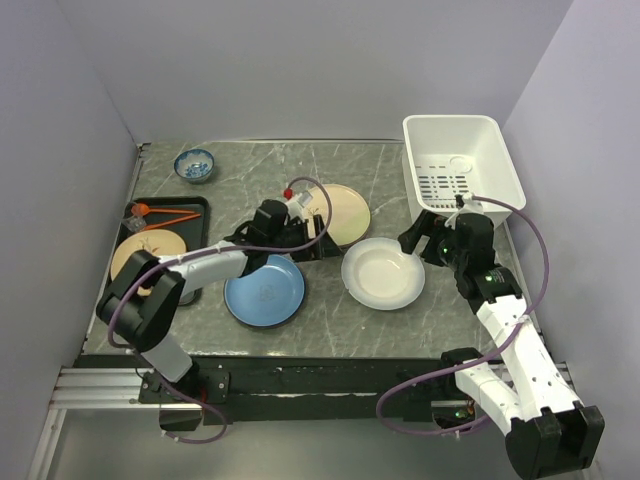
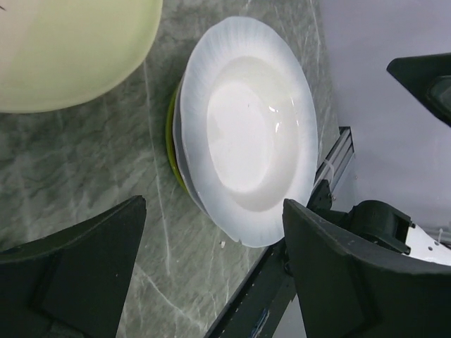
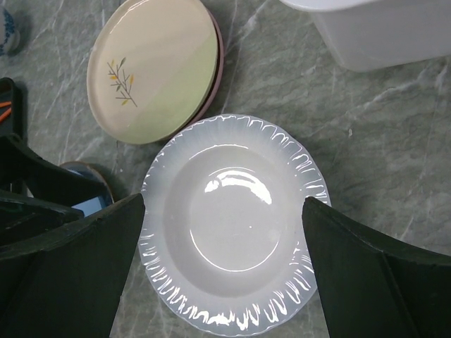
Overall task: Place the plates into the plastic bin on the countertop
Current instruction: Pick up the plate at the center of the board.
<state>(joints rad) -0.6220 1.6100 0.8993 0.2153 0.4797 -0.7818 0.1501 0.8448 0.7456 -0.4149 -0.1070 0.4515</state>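
L gripper: L fingers spread wide, nothing pinched. R gripper: R fingers spread full, also empty.

R wrist cam, near→far:
- white plate directly below, in the gap btwn both R fingers, flat on countertop.
- off the left R finger: sliver of blue plate, partly hidden by L arm.
- ahead-left: sprig plate w/ pink plate rim showing under it. Only this cam shows the pink.
- far ahead-right: bin, outer wall only, inside not visible here.

L wrist cam:
- same white plate just ahead of L fingertips, its edge reaching toward the gap btwn them.
- green plate edge peeks from under it. R cam & top cam don't show that.
- sprig plate further ahead, past the left L finger; sprig itself out of frame.

Top cam:
- L gripper at near edge of sprig plate; blue plate behind L fingers, toward my base.
- R gripper at far-right rim of white plate; bin just beyond R fingers, upright on countertop.
- well left of L fingers: black tray w/ tan plate on it; small bowl beyond the tray.
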